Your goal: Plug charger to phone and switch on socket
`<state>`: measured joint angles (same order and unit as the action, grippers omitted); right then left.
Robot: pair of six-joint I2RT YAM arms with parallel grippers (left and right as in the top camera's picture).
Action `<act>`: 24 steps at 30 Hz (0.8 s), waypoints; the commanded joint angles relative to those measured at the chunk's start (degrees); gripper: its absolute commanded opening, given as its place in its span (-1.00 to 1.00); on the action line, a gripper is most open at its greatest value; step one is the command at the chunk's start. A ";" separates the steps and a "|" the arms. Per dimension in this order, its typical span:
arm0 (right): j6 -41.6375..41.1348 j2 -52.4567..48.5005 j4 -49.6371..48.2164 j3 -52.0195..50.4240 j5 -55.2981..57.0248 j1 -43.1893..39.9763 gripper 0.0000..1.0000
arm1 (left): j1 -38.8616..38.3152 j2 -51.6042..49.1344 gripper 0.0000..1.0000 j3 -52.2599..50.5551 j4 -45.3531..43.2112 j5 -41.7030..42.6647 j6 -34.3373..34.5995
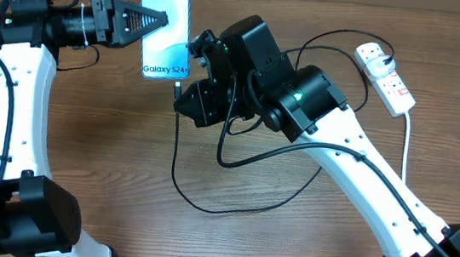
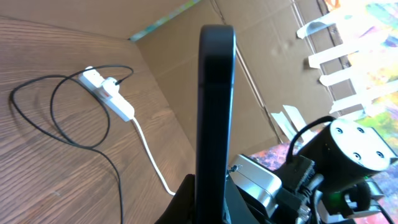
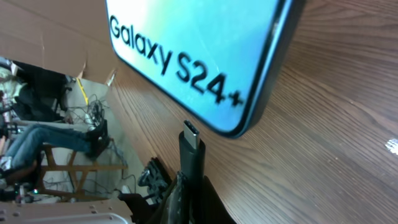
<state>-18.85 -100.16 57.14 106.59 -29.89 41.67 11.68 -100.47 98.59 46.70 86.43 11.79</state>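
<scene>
The phone [image 1: 165, 53] is held up well above the far side of the tabletop [image 1: 108, 150], pinched across its thin body by the left hand [image 1: 162, 20]. The power strip [image 1: 387, 77] lies well apart to the right; its switch state is unreadable. The right hand [image 3: 186, 190] clamps the cable [image 1: 177, 157] behind its connector [image 3: 191, 138], just short of the phone's bottom edge. Plugging in and switching look undone. Wood-grain surface, cardboard walls [image 2: 249, 74].
</scene>
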 commanded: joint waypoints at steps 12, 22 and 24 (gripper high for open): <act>-3.87 -0.26 -2.86 0.20 -2.75 -0.09 -0.93 | 0.26 0.39 -0.92 0.57 -0.28 4.13 -0.83; -5.18 -0.50 -2.56 0.17 -2.80 1.09 -0.93 | 0.26 0.39 -0.92 0.57 -0.33 4.11 -0.61; -5.20 -0.70 -2.97 0.17 -2.40 1.86 -0.93 | 0.26 0.39 -0.92 0.57 -0.48 4.13 -0.61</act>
<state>-23.64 -100.18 54.85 106.59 -32.05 42.17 11.68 -100.47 98.59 46.65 87.48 11.79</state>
